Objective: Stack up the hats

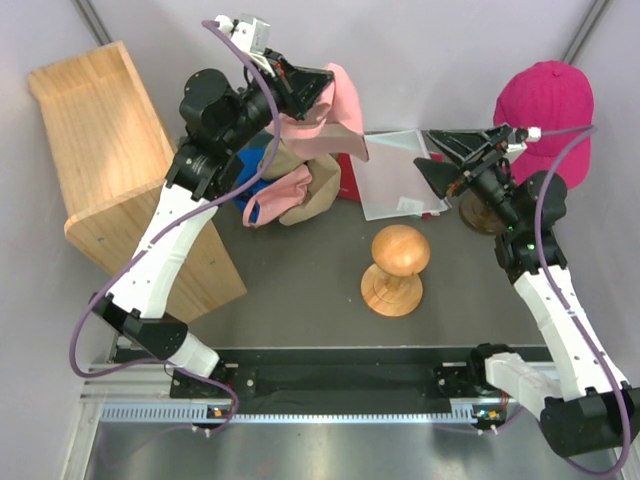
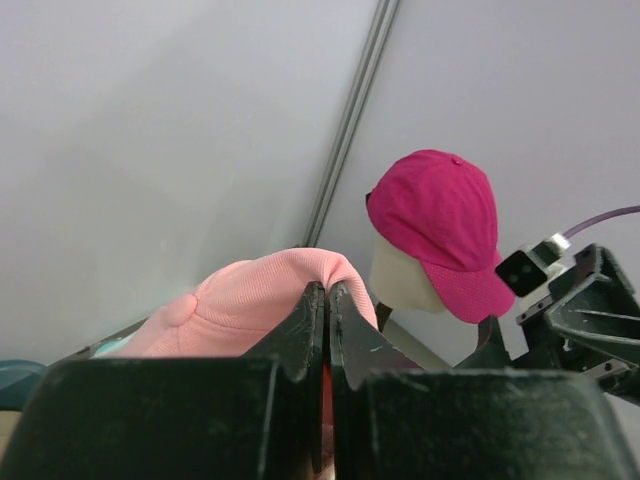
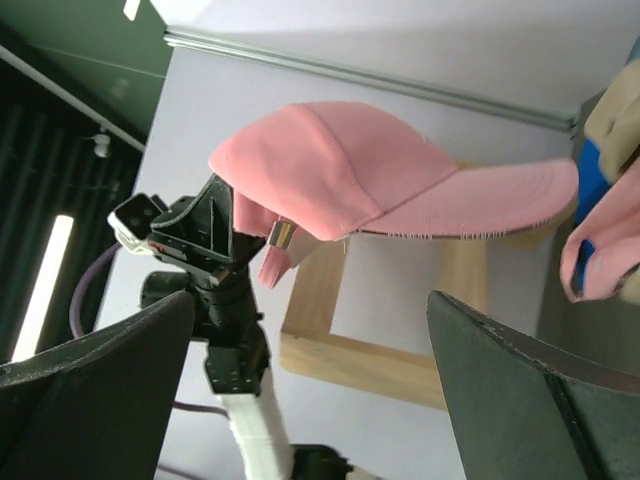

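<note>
Desk: bears a heap of caps, far left. Magenta cap: on the mannequin head, far right; likely the stack's base. Light pink cap: aloft above the heap. Left arm: reaching up and forward, jaws pinched on the pink cap's rear edge; best carried across high, crown up, then lowered squarely. Right arm: raised beside the magenta cap, jaws wide, empty.

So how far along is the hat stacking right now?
Early on. Done: only the magenta cap sits on the mannequin head, nothing stacked on it. In hand: the left gripper is shut on the light pink cap, held in the air; the right gripper is open and empty. Left: the heap of caps, tan and blue showing, unstacked.
</note>
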Controlling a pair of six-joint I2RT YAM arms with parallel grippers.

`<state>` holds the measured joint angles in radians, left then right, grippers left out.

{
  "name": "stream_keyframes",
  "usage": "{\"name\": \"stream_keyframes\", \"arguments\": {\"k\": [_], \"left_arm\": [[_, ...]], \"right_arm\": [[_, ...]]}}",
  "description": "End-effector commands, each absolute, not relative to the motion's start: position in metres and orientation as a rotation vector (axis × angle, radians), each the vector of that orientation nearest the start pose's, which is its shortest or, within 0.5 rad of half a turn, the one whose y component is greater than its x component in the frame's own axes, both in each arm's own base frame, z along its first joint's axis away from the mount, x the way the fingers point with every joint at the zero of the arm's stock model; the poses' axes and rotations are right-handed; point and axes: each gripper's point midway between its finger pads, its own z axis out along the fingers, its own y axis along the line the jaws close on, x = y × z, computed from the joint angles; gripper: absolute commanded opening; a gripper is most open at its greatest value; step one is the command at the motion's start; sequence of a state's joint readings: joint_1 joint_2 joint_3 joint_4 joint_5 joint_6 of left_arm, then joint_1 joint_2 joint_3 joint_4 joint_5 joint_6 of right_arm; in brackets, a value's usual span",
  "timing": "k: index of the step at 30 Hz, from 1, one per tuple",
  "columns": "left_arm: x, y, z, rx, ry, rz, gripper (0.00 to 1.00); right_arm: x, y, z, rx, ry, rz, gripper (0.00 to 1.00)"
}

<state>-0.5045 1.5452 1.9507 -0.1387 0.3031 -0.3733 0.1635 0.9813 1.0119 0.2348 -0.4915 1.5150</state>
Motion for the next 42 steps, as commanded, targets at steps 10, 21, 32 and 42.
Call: {"name": "stream_keyframes", "arguments": {"k": [10,21,32,42], "left_arm": [[0.317,-0.307,0.601,0.425,1.119,-1.087,0.0],[0.269,-0.336,0.599,0.572,1.12,-1.319,0.0],[0.236,-0.328,0.597,0.637,1.156,-1.406,0.0],[0.235,-0.332,0.557,0.737,1.342,-1.379,0.0]], "right_arm": [[0.279,0.176,0.436,0.812,1.417,2.029,0.98],[0.291,0.175,0.419,0.838,1.36,2.072,0.97],[0.292,0.175,0.418,0.795,1.328,2.096,0.65],[0.27,0.167,0.406,0.758,1.33,2.0,0.0]]}}
